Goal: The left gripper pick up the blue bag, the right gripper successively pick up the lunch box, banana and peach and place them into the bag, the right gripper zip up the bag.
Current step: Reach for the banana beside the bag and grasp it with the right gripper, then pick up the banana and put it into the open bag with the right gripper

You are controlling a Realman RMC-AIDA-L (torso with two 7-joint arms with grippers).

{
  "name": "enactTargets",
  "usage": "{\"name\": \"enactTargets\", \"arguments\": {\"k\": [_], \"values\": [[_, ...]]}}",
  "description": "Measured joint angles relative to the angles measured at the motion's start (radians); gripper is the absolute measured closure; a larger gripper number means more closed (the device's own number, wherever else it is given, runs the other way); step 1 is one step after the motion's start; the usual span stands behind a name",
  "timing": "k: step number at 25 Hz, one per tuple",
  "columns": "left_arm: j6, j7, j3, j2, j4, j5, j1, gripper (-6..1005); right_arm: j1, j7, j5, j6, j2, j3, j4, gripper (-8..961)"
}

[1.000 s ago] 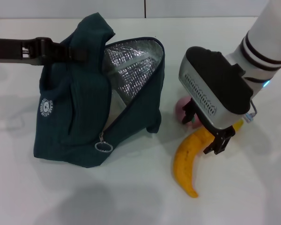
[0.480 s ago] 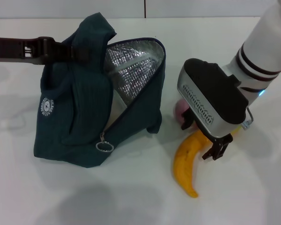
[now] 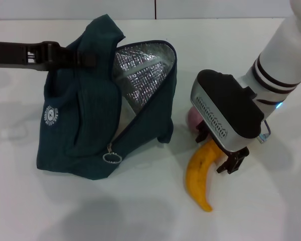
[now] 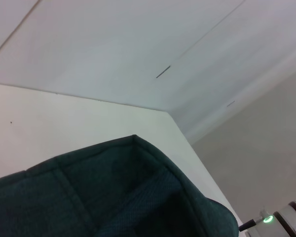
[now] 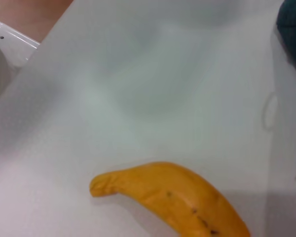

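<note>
On my left, the left gripper (image 3: pixel 65 56) has its fingers closed on the blue bag (image 3: pixel 98 105), holding its mouth open on the desk (image 3: pixel 140 211). To the right, my right gripper (image 3: pixel 222 152) straddles the banana (image 3: pixel 198 175) with fingers open, gripping nothing; the peach (image 3: pixel 193 118) sits just behind. I judge that closing near the stem end could tip the banana out.

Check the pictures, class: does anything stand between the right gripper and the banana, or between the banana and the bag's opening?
Nothing visible does. The right gripper already straddles the banana on the table. The blue bag gapes toward it; the peach lies off that path.
</note>
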Motion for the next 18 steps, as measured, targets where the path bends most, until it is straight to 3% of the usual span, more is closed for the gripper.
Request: {"name": "enactTargets", "arguments": {"k": [12,14,18], "values": [[0.001,0.000,0.006,0.002,0.000,0.000,-0.001,965,0.014,0.009,0.010,-0.003,0.000,0.007,0.005,347],[0.001,0.000,0.007,0.003,0.000,0.000,-0.001,965,0.014,0.008,0.010,-0.020,-0.001,0.012,0.003,523],[0.001,0.000,0.006,0.001,0.000,0.000,-0.001,965,0.014,0.002,0.037,-0.115,-0.002,0.082,-0.022,523]]}}
